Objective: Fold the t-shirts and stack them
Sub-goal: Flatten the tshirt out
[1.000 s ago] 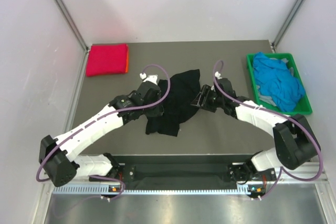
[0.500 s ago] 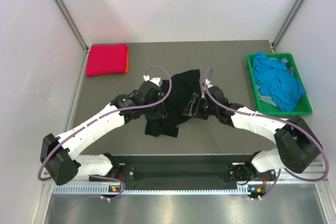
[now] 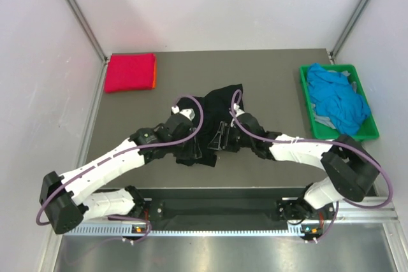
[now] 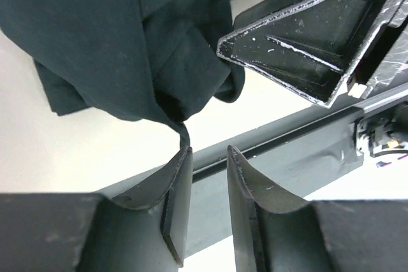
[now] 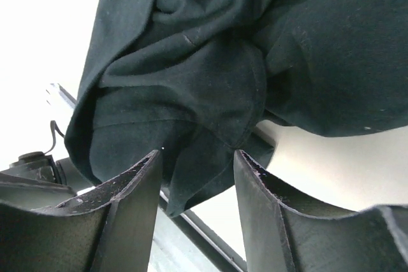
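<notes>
At the 6 o'clock edge of the grey surface (image 3: 268, 74) the two arm bases sit side by side, and both arms reach inward so that their tools meet near the centre, at the near hem of the black t-shirt (image 3: 217, 113). The left tool (image 3: 196, 148) comes in from 8 o'clock. In its wrist view its fingers (image 4: 175, 189) stand a narrow way apart with nothing between them, so it is released. A drooping point of the black t-shirt (image 4: 127, 42) just touches the tip of the left-hand finger. One finger of the right tool (image 4: 306, 49) shows close by at 2 o'clock in that view, against the cloth. The right tool (image 3: 220, 138) comes in from 4 o'clock. Its wrist view shows its fingers (image 5: 127, 202) spread wide, with a hanging fold of the black t-shirt (image 5: 255, 49) dipping into the gap. The tool is not clenched on the fold, so it too is released. The black t-shirt lies crumpled, not flat, stretching from the tools toward 12 o'clock. Farther off, at 10 o'clock, a folded magenta-red t-shirt (image 3: 129, 72) rests on a folded orange t-shirt (image 3: 154, 78), of which only the right edge shows. At 2 o'clock a green crate (image 3: 305, 87) holds a loose heap of bright blue t-shirts (image 3: 338, 103).
</notes>
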Tool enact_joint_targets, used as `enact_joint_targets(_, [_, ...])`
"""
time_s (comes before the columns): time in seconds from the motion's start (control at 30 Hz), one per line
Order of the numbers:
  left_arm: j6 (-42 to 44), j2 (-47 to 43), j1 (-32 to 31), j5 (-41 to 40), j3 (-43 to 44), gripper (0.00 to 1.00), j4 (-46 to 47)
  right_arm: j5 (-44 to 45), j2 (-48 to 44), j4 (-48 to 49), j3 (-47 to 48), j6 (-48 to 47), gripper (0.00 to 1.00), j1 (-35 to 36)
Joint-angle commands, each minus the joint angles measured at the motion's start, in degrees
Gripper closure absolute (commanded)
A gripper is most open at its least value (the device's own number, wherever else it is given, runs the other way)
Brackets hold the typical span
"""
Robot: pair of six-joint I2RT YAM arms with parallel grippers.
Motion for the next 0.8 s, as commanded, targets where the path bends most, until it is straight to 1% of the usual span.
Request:
enact_joint_targets(0.0, [-2.3, 0.9, -1.3, -1.5, -0.5, 0.65, 1.7, 0.0, 1.0, 4.1, 1.1, 0.7, 0.51, 1.5])
enact_joint_targets(0.07, [-2.7, 1.4, -2.1, -2.4, -1.0, 0.63, 1.6, 0.2, 1.3, 4.3, 0.8, 0.9, 0.51, 1.6])
enact_joint_targets(0.27, [-3.4, 3.2, -2.7, -2.7, -2.7, 0.63, 2.6, 0.5, 1.6, 4.6, 0.9, 1.3, 0.51, 2.2])
enact_joint_targets(0.57, [-3.9, 5.5, -2.9, -5.8, -4.1, 0.66, 3.4, 0.5, 2.5, 4.3, 1.5, 1.4, 0.51, 2.4])
enact_joint_targets(0.63, [-3.9, 5.6, -2.9, -7.4, -3.9, 0.71, 3.5, 0.5, 2.6, 4.3, 1.9, 1.6, 0.51, 2.6])
enact_joint_targets(0.67, [-3.9, 5.7, -3.0, -7.7, -3.8, 0.77, 3.5, 0.5, 2.9, 4.3, 1.9, 1.9, 0.50, 2.7])
enact_joint_targets(0.7, [-3.8, 5.7, -2.9, -8.2, -3.6, 0.87, 3.6, 0.5, 3.0, 4.6, 1.8, 2.1, 0.50, 2.8])
enact_joint_targets(0.73, [-3.6, 5.8, -2.9, -8.9, -3.1, 1.00, 3.4, 0.8, 3.1, 4.9, 1.6, 3.0, 0.50, 2.7])
enact_joint_targets(0.77, [-3.6, 5.7, -2.9, -10.5, -2.4, 1.00, 3.0, 1.0, 3.1, 5.0, 1.4, 3.6, 0.50, 2.7])
